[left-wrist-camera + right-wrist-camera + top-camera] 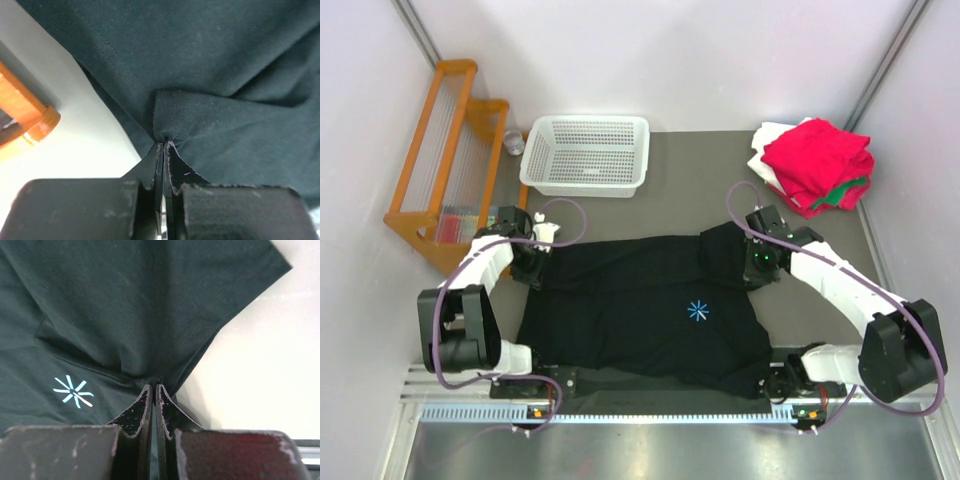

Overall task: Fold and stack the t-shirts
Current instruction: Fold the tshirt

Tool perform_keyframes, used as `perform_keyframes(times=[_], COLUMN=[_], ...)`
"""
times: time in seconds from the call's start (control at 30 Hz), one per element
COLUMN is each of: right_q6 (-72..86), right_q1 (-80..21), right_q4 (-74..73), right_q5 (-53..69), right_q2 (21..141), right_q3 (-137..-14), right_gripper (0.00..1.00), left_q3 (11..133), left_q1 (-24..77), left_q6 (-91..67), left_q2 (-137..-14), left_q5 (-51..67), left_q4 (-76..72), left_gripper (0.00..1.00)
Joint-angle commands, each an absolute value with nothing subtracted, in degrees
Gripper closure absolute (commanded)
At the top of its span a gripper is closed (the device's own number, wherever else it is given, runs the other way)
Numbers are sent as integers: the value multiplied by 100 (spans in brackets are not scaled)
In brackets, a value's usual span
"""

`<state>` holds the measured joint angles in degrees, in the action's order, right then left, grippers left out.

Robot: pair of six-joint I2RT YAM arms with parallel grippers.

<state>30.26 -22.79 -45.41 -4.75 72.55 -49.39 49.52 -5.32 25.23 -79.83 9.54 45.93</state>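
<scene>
Black t-shirt (640, 310) lies spread over the middle of the table (700, 170), hem toward 9 o'clock, starburst mark (698, 311) face up just right of centre. Left gripper (534, 268) is pinched fully closed on a gathered tuck of the shirt's edge at 9 o'clock; right gripper (756, 275) is likewise closed tight on a tuck by the sleeve at 3 o'clock. In both wrist views only a small nip of cloth sits between the fingertips. Risks, as I judge them: the bite on each side is shallow, so a quick lift or uneven pull could let one corner slide out and leave the fold lopsided. Cloth radiates in creases from both pinches, and those wrinkles may get folded in if the shirt is not tensioned first. Each pinch may hold only the top layer, in which case the back layer would lag and bunch. The near side edge lies close to the arm bases at 6 o'clock and could snag there when dragged. Containers: white perforated basket (545, 175) at 11 o'clock, well apart from the black shirt, shows nothing inside. Folded pile (817, 160) at 1 o'clock rests on the bare table, not in any container, red on top with green and white showing beneath.
</scene>
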Motion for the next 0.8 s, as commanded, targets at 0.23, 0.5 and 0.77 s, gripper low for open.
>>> perform_keyframes(times=[0.23, 0.5, 0.77], right_q6=[2971, 2848, 2847], right_q1=[-2408, -2399, -2294], right_q4=[-4693, -5221, -4668], right_q5=[-457, -711, -1134], right_q2=[7058, 7172, 8347], right_q3=[-4851, -6221, -7048], right_gripper=[60, 23, 20], left_q3=[5359, 7152, 7928], left_q1=[-536, -545, -510], left_q6=[2575, 2418, 1925], left_q2=[-8412, -7858, -7813], left_q5=[343, 614, 1266], left_q4=[4139, 5527, 5414], left_gripper=[100, 80, 10])
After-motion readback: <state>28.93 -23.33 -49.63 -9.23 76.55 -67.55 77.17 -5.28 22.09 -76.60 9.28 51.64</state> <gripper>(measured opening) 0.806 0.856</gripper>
